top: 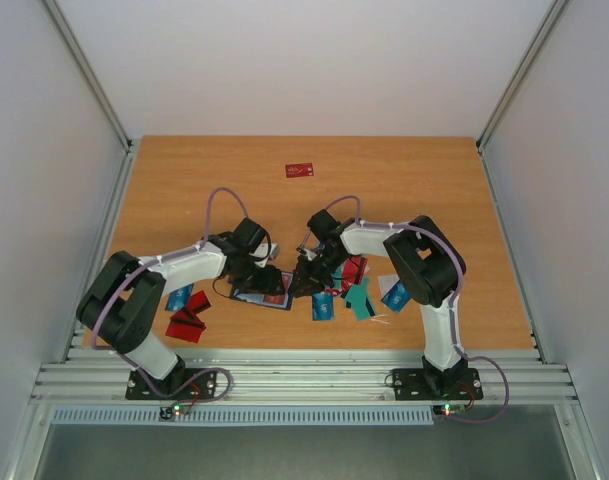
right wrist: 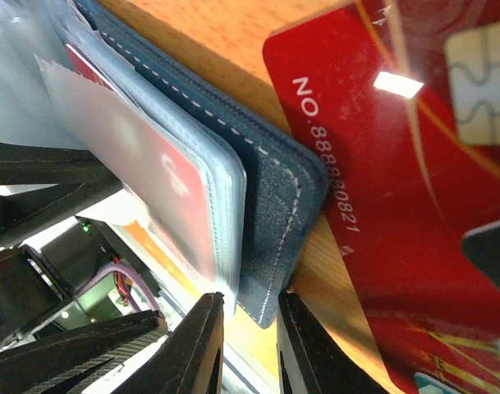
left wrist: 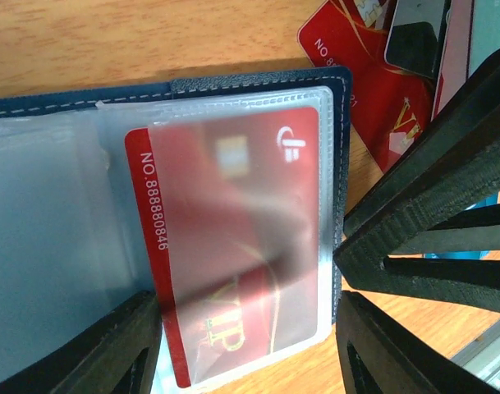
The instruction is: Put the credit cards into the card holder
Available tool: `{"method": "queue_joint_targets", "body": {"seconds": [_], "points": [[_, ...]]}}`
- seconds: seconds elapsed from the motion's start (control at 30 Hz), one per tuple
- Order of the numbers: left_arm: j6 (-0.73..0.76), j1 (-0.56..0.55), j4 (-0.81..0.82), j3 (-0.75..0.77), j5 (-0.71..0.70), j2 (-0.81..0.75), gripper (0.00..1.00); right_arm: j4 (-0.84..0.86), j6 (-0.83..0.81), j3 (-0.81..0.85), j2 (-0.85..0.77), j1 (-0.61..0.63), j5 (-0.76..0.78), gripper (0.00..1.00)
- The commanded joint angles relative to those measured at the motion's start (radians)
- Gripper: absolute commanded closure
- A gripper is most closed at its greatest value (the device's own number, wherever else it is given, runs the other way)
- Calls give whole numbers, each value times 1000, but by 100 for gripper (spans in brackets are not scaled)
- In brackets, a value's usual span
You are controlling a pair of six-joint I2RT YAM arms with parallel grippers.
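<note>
Card holder (top: pixel 262 294): lies opened flat on the table (top: pixel 404 190), in the lower middle of the overhead view, between the two arms. Navy cover underneath, clear sleeves upward.

Red VIP card (left wrist: pixel 233 246): seated in the top sleeve, its left long edge and lower corner protruding past the plastic.

Left gripper (left wrist: pixel 245 300): jaws apart, one finger either side of that sleeve at the bottom of the left wrist view. Whether the fingers press on it cannot be told.

Right gripper (right wrist: pixel 250 300): jaws drawn nearly together, not closed, by the stitched edge of the navy cover, at the bottom of the right wrist view.

Credit cards outside the holder:
- second red card (right wrist: pixel 414 205), flat on the table just beside the cover, right of frame;
- teal card (top: pixel 360 298) and blue card (top: pixel 322 306), right of the holder;
- three red cards (top: pixel 189 322), lower left;
- lone red card (top: pixel 300 170), well apart, upper middle.
</note>
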Motion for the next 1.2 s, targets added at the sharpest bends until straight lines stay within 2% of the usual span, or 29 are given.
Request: {"method": "queue_joint_targets", "body": {"seconds": [0.0,0.23,0.37,0.5,0.67,0.87,1.17], "points": [[-26,-18,25,14,65,-13,41,9,10,-20,25,-3,47,80],[-8,-8,-250,123,-91,-133,32,-33,-25,-20,-24,-5,50,80],[19,12,-402,181,-254,-182,26,-57,-41,-15,-44,-4,53,80],[32,49,-461,172,-374,-193,23,-75,-53,-16,-68,-6,56,80],[46,102,-461,167,-424,-130,28,-92,-62,-25,-103,-7,58,80],[54,106,-430,177,-454,-44,33,-86,-56,-49,-142,-18,53,78],[61,106,-387,132,-469,-5,53,-48,-26,-76,-160,-24,34,73]]}}
